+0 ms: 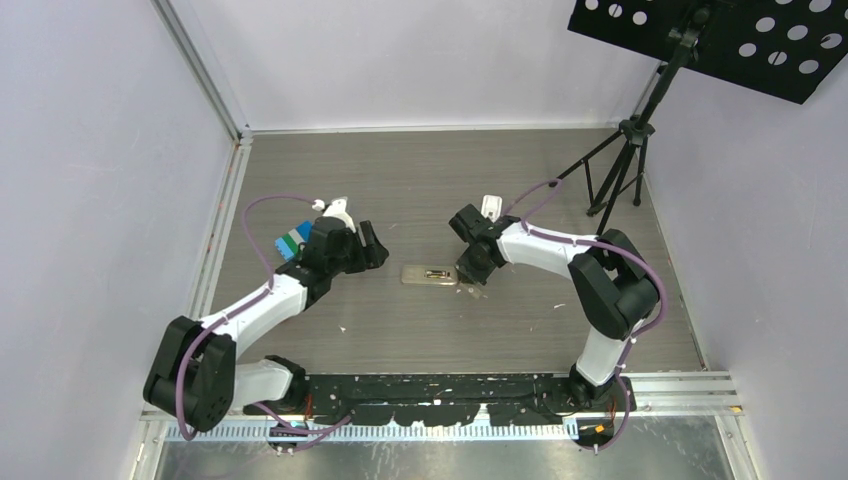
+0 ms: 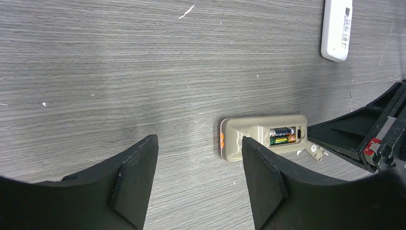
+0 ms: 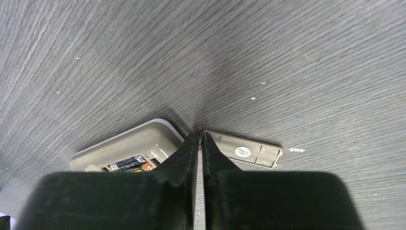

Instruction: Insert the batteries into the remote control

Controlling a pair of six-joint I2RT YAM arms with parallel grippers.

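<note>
The remote control (image 1: 430,275) is a beige slab lying face down in the middle of the table, its battery recess uncovered. Two batteries (image 2: 282,135) lie side by side in that recess, one dark, one green and copper. In the right wrist view the batteries (image 3: 127,164) and the remote (image 3: 129,143) show beside my finger. My right gripper (image 3: 200,135) is shut on the end of the loose battery cover. Its tips touch down beside the remote's end. My left gripper (image 2: 198,139) stands open to the left of the remote (image 2: 249,125), holding nothing.
A white bar-shaped device (image 2: 336,28) lies beyond the remote, behind the right arm (image 1: 490,207). A blue and green object (image 1: 290,243) sits by the left arm. A black tripod stand (image 1: 620,160) occupies the back right corner. Walls close off three sides.
</note>
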